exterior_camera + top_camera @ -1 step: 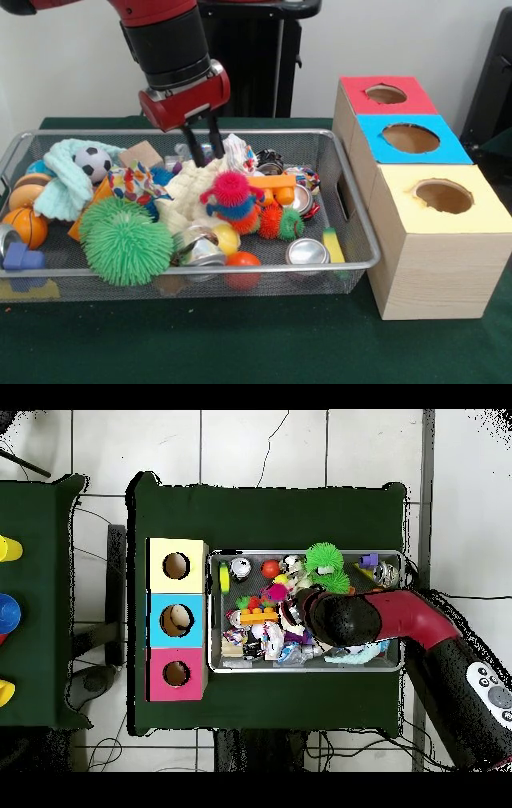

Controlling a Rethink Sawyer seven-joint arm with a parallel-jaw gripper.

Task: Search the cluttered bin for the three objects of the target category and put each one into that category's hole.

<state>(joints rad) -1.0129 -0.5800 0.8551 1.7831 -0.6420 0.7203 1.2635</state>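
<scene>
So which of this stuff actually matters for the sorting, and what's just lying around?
Job:
wire bin
red hole
blue hole
yellow hole
end effector, down among the clutter

Target category unknown, so any of these may be clutter:
green spiky ball
soccer ball
crushed can
cloth

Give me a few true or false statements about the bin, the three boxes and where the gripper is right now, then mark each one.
1. The gripper hangs over the wire bin, above the cream cloth. True.
2. The box nearest the camera in the front view has a red top. False: the yellow-topped box is nearest; the red-topped box is farthest, with the blue-topped box between.
3. A small soccer ball lies in the bin. True.
4. The gripper is holding the big green spiky ball. False: that ball lies in the bin, apart from the gripper.
5. Each box has one round hole on top. True.
</scene>
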